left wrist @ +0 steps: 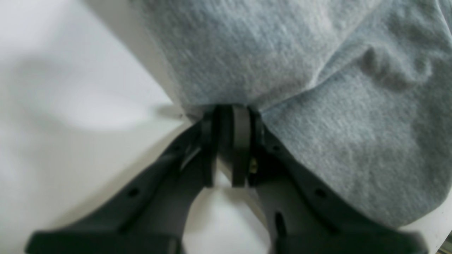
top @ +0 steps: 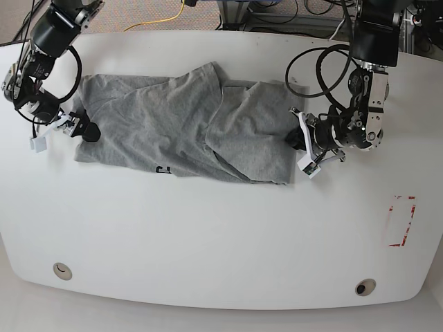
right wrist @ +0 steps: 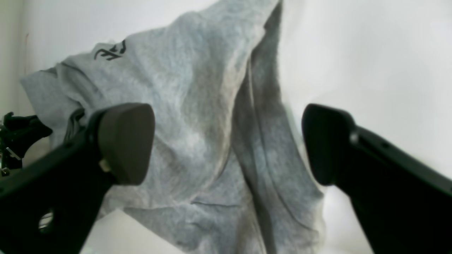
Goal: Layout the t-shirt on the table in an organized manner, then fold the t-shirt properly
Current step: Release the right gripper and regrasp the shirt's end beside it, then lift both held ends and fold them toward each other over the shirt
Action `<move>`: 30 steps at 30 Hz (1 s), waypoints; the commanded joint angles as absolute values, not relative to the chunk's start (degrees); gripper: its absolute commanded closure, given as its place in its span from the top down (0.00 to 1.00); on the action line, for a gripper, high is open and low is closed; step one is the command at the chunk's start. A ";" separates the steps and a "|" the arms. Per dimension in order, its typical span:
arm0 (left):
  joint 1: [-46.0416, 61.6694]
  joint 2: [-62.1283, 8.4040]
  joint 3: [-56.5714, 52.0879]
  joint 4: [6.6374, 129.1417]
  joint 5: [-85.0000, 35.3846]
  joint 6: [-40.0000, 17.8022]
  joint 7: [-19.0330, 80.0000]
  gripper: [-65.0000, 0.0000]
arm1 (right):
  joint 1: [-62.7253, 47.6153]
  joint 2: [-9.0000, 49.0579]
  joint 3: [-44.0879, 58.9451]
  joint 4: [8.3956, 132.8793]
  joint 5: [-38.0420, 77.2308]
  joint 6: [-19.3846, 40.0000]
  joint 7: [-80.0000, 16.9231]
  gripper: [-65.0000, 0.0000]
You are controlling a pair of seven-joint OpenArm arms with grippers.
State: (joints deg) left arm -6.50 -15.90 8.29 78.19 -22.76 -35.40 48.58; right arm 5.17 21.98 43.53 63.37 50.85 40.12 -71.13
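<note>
The heather-grey t-shirt (top: 180, 124) lies rumpled and partly folded over itself on the far half of the white table (top: 208, 235). Dark lettering (top: 163, 169) peeks out at its front edge and also shows in the right wrist view (right wrist: 111, 51). My left gripper (top: 295, 140) sits at the shirt's right edge. In the left wrist view it (left wrist: 231, 113) is shut on the edge of the t-shirt (left wrist: 282, 53). My right gripper (top: 88, 129) is at the shirt's left edge. It (right wrist: 226, 143) is open, with the t-shirt (right wrist: 197, 106) bunched just ahead of its fingers.
A red dashed rectangle (top: 401, 221) is marked at the table's right. Two round grommet holes (top: 62, 270) (top: 365, 286) sit near the front edge. Cables (top: 180, 10) lie on the floor behind the table. The near half of the table is bare white surface.
</note>
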 commanded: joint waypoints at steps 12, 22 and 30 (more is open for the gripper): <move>-6.46 -16.66 8.31 78.20 -19.65 -34.68 51.91 0.09 | 4.62 18.59 39.08 69.05 50.24 40.00 -72.31 0.96; -6.46 -16.48 8.31 78.20 -19.65 -34.68 51.91 0.09 | 4.62 18.86 38.99 69.14 50.15 40.00 -71.78 0.10; -6.81 -15.08 13.58 78.20 -19.56 -34.33 51.91 0.09 | 4.35 19.91 38.90 72.57 50.15 40.00 -71.87 0.02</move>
State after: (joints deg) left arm -7.16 -15.77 11.86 78.48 -22.00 -34.57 48.53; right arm 3.62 18.24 38.61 69.06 48.62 39.88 -72.69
